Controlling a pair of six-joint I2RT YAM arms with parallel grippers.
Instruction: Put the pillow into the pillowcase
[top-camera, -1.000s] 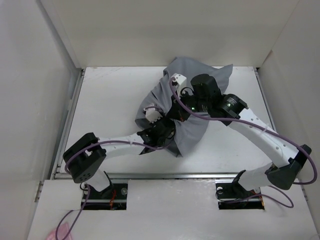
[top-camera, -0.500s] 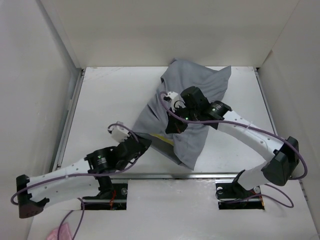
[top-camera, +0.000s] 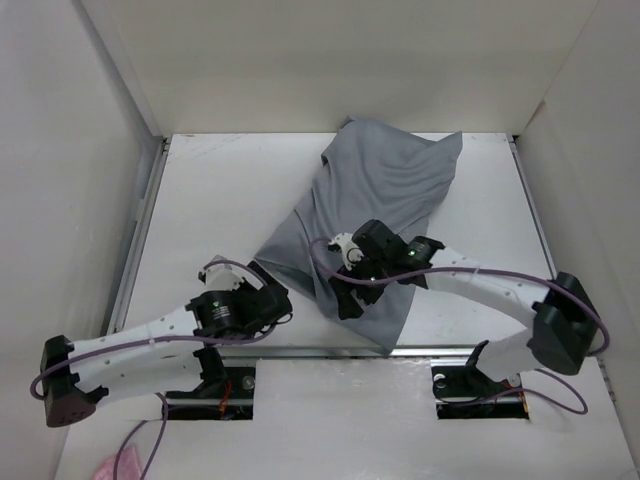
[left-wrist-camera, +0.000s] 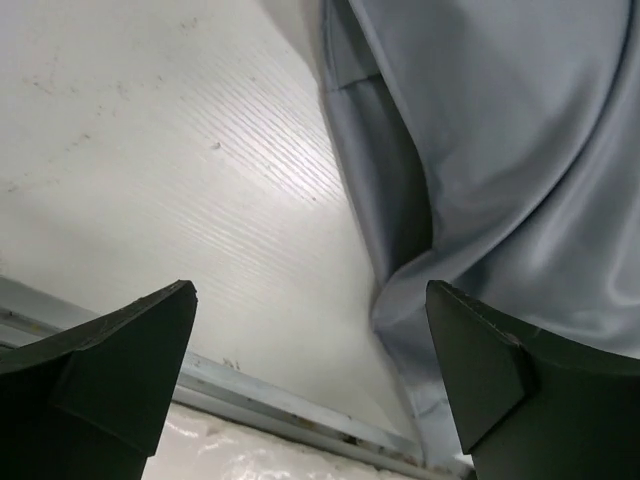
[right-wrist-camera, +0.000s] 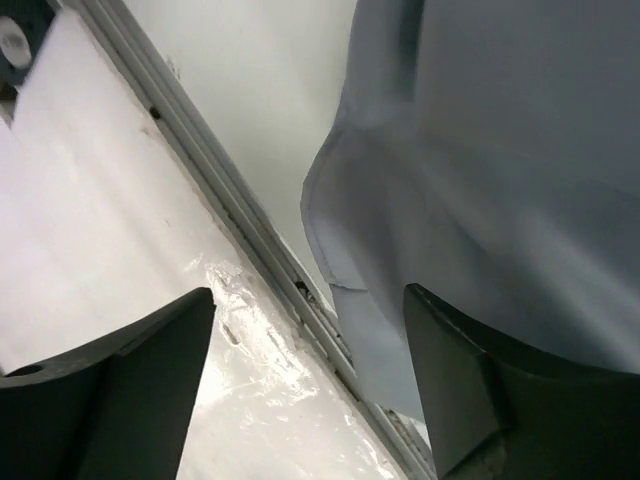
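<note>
The right gripper (right-wrist-camera: 308, 292), fingers spread wide, hangs above the grey pillowcase (right-wrist-camera: 500, 150) near a metal edge rail (right-wrist-camera: 215, 200).

No legible text (or labels) anywhere

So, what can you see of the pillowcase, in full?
The pillowcase is plain grey cloth, slightly shiny, with soft folds. It lies slantwise on the table, from the far edge to the near rail, and bulges as if filled; no pillow shows. The open right gripper hangs over its near part; contact cannot be told. The open left gripper is beside its near left edge, holding nothing.
</note>
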